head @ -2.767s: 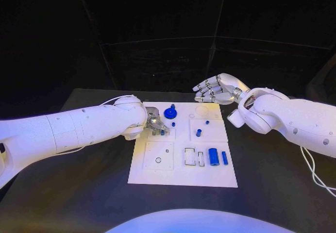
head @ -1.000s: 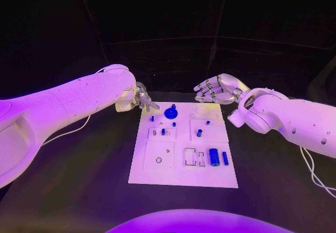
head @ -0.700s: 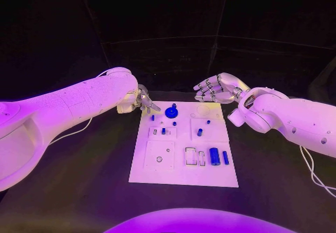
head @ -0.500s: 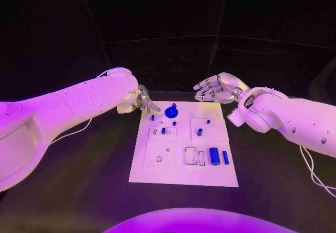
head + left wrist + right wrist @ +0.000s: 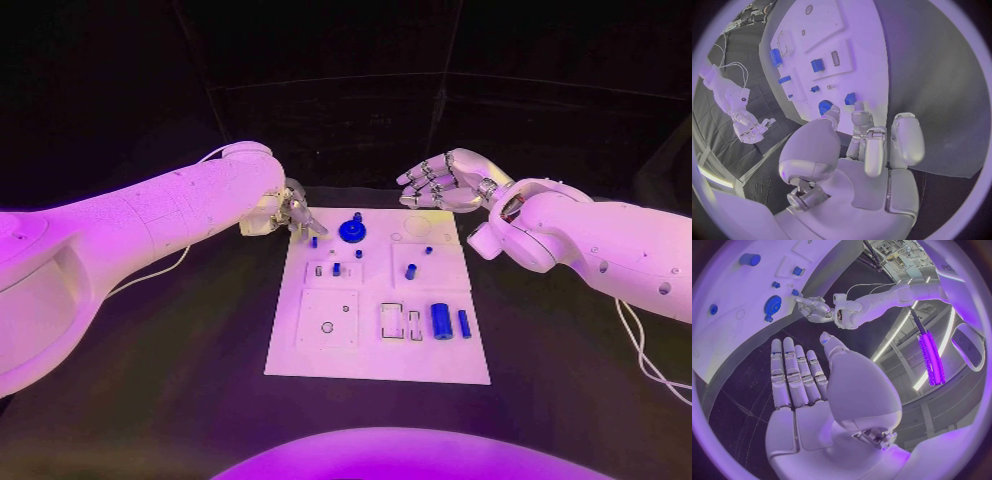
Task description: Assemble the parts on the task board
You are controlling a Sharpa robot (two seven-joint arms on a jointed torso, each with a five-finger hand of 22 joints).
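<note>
Gear [image 5: 352,232] (blue) beside left hand [image 5: 294,213]

Robotics lab or test cell. Evidence: black table [image 5: 173,400] with a white task board [image 5: 378,360] laid flat at its middle, dark curtain-like backdrop behind the far edge. Right wrist view shows long strip lights [image 5: 928,352] overhead and racks of equipment [image 5: 895,252] beyond the table.
</note>
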